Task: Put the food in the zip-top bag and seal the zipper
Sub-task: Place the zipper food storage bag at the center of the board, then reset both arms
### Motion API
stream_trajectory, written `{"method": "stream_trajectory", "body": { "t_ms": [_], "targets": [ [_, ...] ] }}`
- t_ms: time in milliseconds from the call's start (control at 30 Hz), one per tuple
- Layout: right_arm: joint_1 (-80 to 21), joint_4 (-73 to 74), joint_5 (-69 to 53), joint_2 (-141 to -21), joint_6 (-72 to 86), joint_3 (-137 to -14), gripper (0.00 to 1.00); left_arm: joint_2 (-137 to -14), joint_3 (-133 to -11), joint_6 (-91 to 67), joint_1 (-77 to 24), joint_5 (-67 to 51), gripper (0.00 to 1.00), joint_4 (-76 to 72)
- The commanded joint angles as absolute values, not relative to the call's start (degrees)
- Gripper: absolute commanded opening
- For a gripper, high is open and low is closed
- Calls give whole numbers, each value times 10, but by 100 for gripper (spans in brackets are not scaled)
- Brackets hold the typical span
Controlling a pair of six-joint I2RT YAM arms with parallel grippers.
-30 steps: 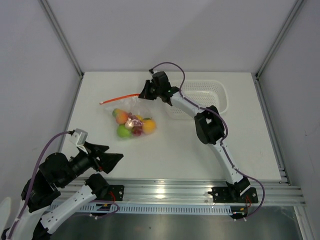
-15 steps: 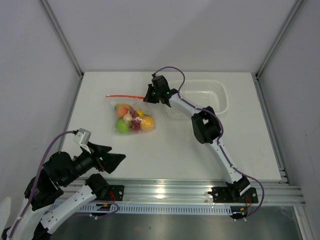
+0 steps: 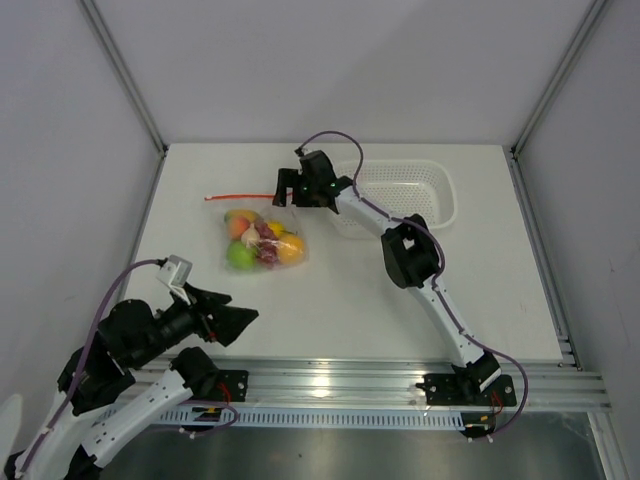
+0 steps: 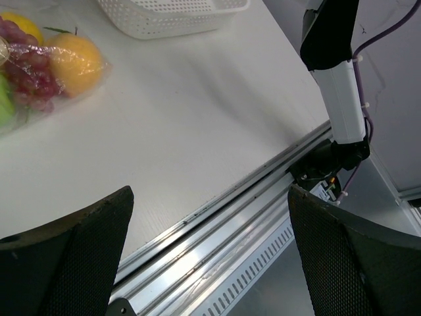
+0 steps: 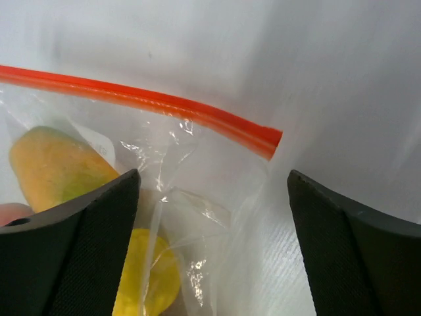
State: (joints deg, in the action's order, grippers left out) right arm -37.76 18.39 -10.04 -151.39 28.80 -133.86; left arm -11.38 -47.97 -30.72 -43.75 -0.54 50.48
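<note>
The clear zip-top bag (image 3: 263, 240) lies flat on the white table with the food (image 3: 262, 243) inside: green apple (image 3: 240, 257), mango (image 5: 52, 168), yellow piece (image 5: 148, 276), orange peach (image 4: 75, 59), dark grapes (image 4: 26, 72). Its red-orange zipper (image 3: 243, 196) runs along the far edge as one flat band (image 5: 151, 102). My right gripper (image 3: 284, 190) hovers open just over the zipper's right end (image 5: 212, 197), with only bag film between the fingers. My left gripper (image 3: 238, 320) stands open near the front edge (image 4: 210, 191), holding nothing.
A white perforated basket (image 3: 420, 190) stands at the back right, just right of the right wrist. The aluminium rail (image 3: 330, 380) runs along the table's front edge. Grey walls close in on three sides.
The right gripper has opened and let go of the zipper's end. The bag has dropped flat and sits slightly further left. The left arm has crept a little right.
</note>
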Motion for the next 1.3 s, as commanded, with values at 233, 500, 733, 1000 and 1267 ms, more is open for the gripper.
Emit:
{"method": "stream_trajectory", "body": {
  "t_ms": [233,500,733,1000,1267],
  "targets": [
    [-376,198,-65,-1399,183,-1360,99,-157,-451,-323,-440,-42,99,428],
    [-368,160,-7,-1160,163,-1124,99,-190,-369,-315,-439,-87,99,278],
    [-367,93,-16,-917,154,-833,99,-183,-241,-366,-436,-130,99,52],
    [-372,-80,-43,-635,223,-421,99,-156,-117,-434,-432,-178,99,-163],
    [-399,-194,-24,-326,301,-143,100,-146,-19,-490,-432,-207,100,-315]
  ]
}}
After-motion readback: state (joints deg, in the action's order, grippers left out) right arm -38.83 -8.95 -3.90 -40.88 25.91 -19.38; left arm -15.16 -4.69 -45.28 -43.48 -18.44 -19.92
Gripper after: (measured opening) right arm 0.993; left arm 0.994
